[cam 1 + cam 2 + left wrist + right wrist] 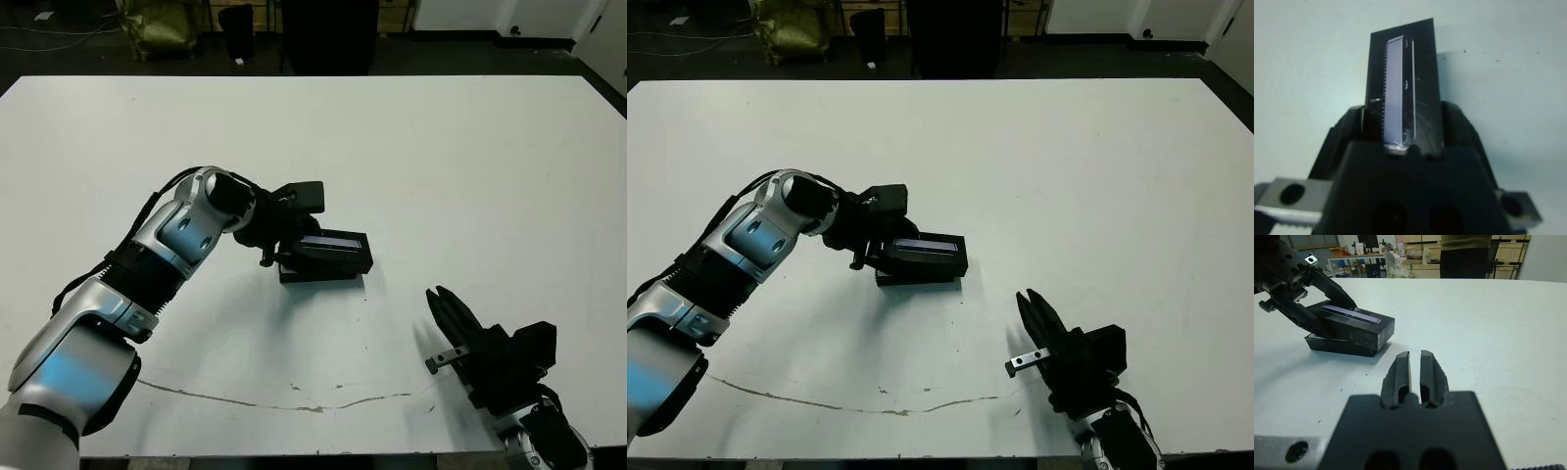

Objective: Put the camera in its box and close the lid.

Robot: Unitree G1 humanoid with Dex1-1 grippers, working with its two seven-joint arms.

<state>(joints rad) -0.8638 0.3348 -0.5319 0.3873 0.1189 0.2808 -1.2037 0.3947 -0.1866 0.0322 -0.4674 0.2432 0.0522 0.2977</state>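
The lid (335, 246), a flat black cover with a pale bluish stripe, lies slightly tilted on top of the black box (323, 273) near the table's middle. My left gripper (290, 247) is shut on the lid's left end; in the left wrist view its fingers (1354, 125) clamp both long sides of the lid (1403, 93). The camera is hidden. My right gripper (437, 295) hovers near the front right of the table, shut and holding nothing, well apart from the box. In the right wrist view the lid (1352, 317) sits askew over the box (1337, 344).
A thin dark scratch line (294, 403) runs along the white table (470, 176) near its front edge. Beyond the far edge stand dark furniture and a yellowish bag (157, 24). A person (1464, 254) stands beyond the table in the right wrist view.
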